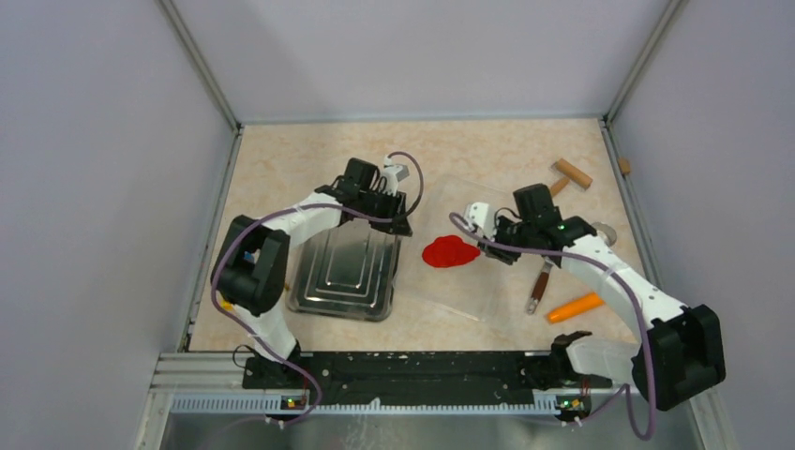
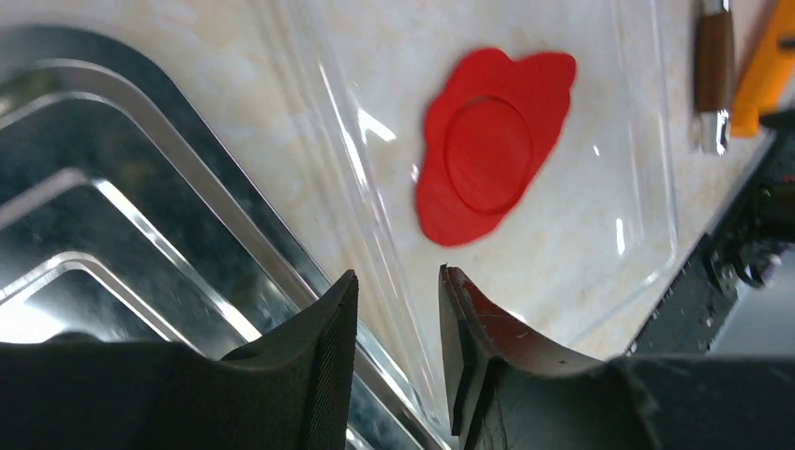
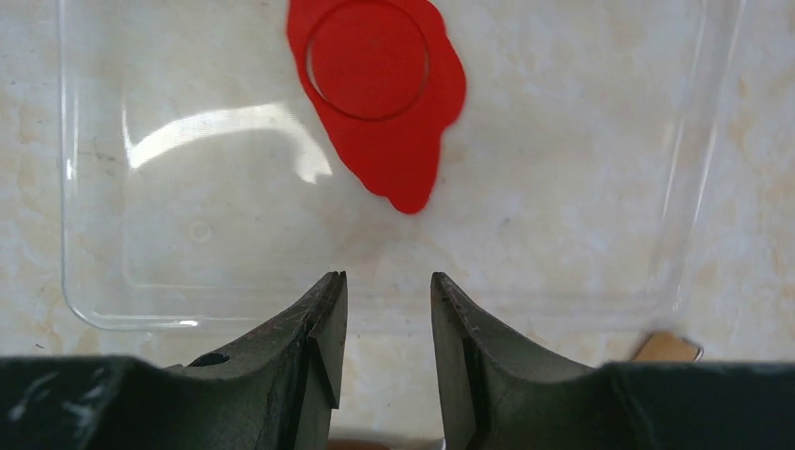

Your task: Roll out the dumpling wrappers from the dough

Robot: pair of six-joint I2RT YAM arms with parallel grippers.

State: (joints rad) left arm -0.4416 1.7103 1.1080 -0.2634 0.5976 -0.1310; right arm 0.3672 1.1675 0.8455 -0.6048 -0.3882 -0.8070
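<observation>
Pincers, two, foremost in the wrist views. Left pincer [image 2: 398, 281]: fingers apart, nothing between them, hanging over the edge where the metal tray [image 2: 141, 234] met the clear plastic mat [image 2: 600, 216]. Right pincer [image 3: 386, 281]: fingers apart, likewise empty, hovering above the near edge of the same mat.

Dough [image 3: 403, 159]: one bright red piece, pressed into a thin irregular sheet. It lay flat on the mat between the two arms, apart from both pincers.

Dumpling wrapper [image 3: 367, 58]: one neat round outline scored into the wider end of the sheet. The disc was not yet lifted out, with scrap around it on all sides.

Metal tray: stepped, on the surface [image 1: 281, 159] at left, touching or just beside the mat. It held no wrappers as far as could be seen.

Sundries at right, off the mat: wooden-handled tool [image 1: 539, 286], orange carrot [image 1: 575, 307], wooden dowel [image 1: 572, 173].

Progress, as judged: flattening was done and one circle cut. Freeing the disc from the scrap and moving it remained, and no finished wrapper lay free anywhere in view. Roughly mid-task.
</observation>
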